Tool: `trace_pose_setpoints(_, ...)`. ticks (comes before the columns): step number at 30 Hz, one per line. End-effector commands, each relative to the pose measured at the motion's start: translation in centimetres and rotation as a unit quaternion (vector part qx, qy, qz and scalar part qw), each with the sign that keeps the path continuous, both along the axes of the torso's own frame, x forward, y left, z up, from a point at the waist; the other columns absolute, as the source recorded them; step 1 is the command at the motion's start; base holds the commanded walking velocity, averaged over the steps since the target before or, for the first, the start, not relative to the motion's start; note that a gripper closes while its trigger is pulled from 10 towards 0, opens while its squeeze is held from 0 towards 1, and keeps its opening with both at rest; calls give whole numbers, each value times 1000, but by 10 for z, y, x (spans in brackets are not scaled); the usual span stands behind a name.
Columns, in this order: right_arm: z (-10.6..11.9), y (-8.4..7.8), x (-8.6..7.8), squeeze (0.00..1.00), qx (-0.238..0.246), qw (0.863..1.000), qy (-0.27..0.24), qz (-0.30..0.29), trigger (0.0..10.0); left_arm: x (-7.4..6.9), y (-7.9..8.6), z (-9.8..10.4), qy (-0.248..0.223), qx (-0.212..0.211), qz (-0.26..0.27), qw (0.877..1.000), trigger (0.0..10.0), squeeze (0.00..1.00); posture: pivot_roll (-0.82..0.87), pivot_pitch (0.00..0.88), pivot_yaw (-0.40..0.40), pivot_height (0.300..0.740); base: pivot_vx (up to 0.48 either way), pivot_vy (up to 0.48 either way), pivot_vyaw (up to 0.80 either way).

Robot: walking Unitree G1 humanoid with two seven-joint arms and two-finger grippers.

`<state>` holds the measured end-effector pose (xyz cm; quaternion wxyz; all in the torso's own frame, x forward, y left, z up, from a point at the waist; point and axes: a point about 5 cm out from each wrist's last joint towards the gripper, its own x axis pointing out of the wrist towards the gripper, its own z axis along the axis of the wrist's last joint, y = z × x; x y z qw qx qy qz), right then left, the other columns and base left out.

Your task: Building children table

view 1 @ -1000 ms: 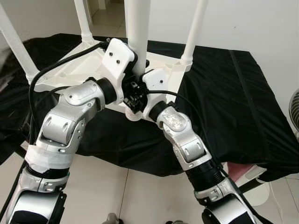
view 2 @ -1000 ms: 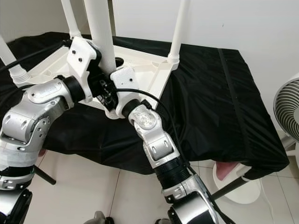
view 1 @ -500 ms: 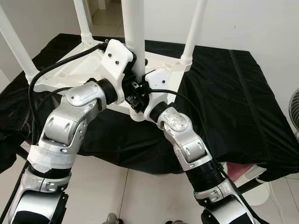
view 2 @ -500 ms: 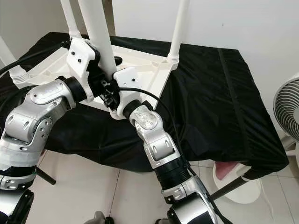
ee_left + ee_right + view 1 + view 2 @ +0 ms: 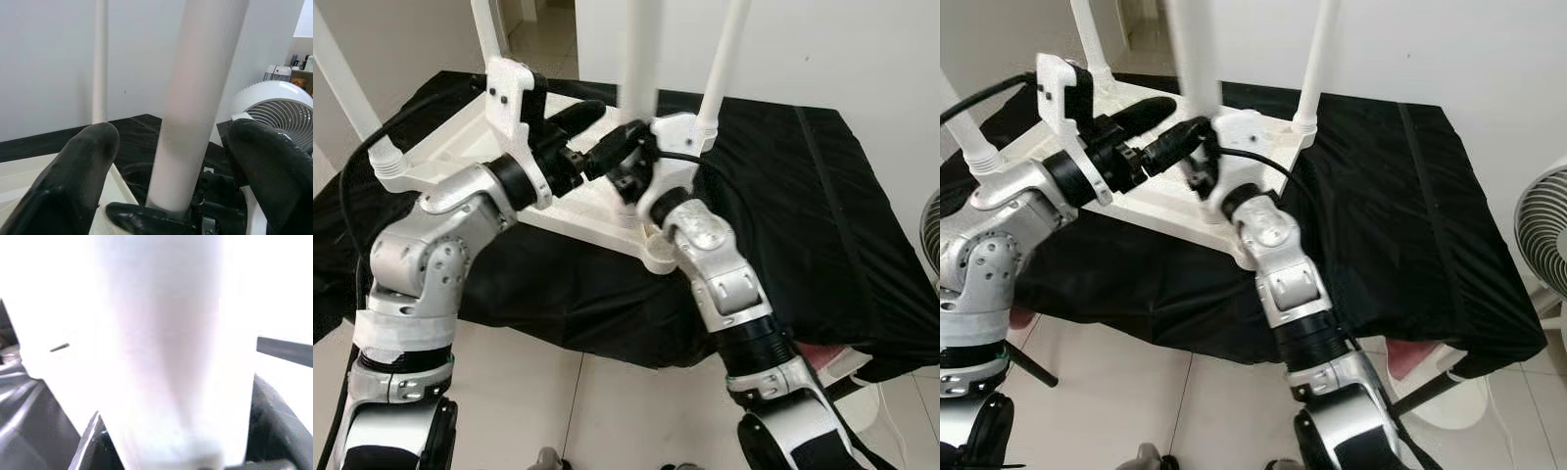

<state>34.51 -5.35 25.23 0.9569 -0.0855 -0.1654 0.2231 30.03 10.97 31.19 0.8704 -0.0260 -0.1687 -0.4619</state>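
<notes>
Blurred white table leg, top cut off by the frame, standing between both grippers over the upturned white tabletop on black cloth. Right gripper clamped around its base. Left gripper spread wide, fingers clear of the leg.

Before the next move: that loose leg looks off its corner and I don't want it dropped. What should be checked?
1. Right claw shut on the loose leg: ok.
2. Left claw steadying the leg: not ok, open, fingers on either side.
3. Leg seated in the near corner socket: not ok, held above it.
4. Leg aligned with the socket: cannot tell, blurred.
5. Fitted legs upright on the tabletop: ok.
</notes>
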Motion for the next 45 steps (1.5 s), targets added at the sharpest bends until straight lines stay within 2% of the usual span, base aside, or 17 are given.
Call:
trace_pose_setpoints(1,2,0,0,0,0,1000,-4,-2,0,0,1,3,-18,16,-1,1000,10000,0,-8,71,22,740,0,0,0)
trace_pose_setpoints(3,2,-5,1,0,0,1000,-4,-8,0,7,6,0,-4,14,35,999,10000,0,-9,70,23,740,0,0,0)
trace_pose_setpoints(4,3,-13,2,0,3,1000,1,-16,0,16,17,-5,8,19,87,996,10000,0,-8,71,24,740,0,0,0)
trace_pose_setpoints(5,3,-13,2,0,3,1000,1,-16,0,16,17,-5,8,19,87,996,10000,0,-8,71,24,740,0,0,0)
trace_pose_setpoints(6,4,-21,0,0,8,1000,1,-13,1569,25,28,-14,20,38,152,987,10000,0,-10,72,24,740,0,0,0)
trace_pose_setpoints(8,4,-21,0,0,8,1000,1,-13,1569,25,28,-14,20,38,152,987,10000,0,-10,72,24,740,0,0,0)
trace_pose_setpoints(9,4,-31,-3,0,19,1000,4,1,10000,33,38,-30,35,86,214,972,10000,0,-10,72,24,740,0,0,0)
trace_pose_setpoints(10,2,-40,-3,0,21,1000,6,3,10000,36,43,-45,42,131,245,960,10000,0,-14,78,22,740,0,0,0)
trace_pose_setpoints(12,2,-40,-3,0,21,1000,6,3,10000,36,43,-45,42,131,245,960,10000,0,-14,78,22,740,0,0,0)
trace_pose_setpoints(14,-4,-59,1,0,28,999,18,10,10000,36,41,-69,38,212,257,942,10000,0,-18,85,17,740,0,0,0)
trace_pose_setpoints(16,-7,-64,2,0,29,999,23,13,10000,34,39,-74,36,225,251,941,10000,0,-18,85,17,740,0,0,0)
trace_pose_setpoints(20,-10,-67,4,0,34,999,29,17,10000,32,37,-77,39,227,241,943,10000,0,-19,93,18,740,0,0,0)
trace_pose_setpoints(24,-23,-65,7,0,36,998,45,26,10000,24,33,-82,48,234,198,951,10000,0,-5,105,16,740,0,0,0)
trace_pose_setpoints(26,-33,-60,7,0,44,996,62,48,10000,12,29,-83,54,236,130,962,10000,0,1,109,14,740,0,0,0)
trace_pose_setpoints(28,-33,-60,7,0,44,996,62,48,10000,12,29,-83,54,236,130,962,10000,0,1,109,14,740,0,0,0)
trace_pose_setpoints(34,-41,-48,8,0,49,992,72,89,10000,-6,27,-68,55,181,56,980,10000,0,12,109,7,740,0,0,0)
trace_pose_setpoints(45,-55,-46,11,0,5,990,89,108,10000,-15,39,-68,56,191,48,979,10000,0,15,106,-6,740,0,0,0)
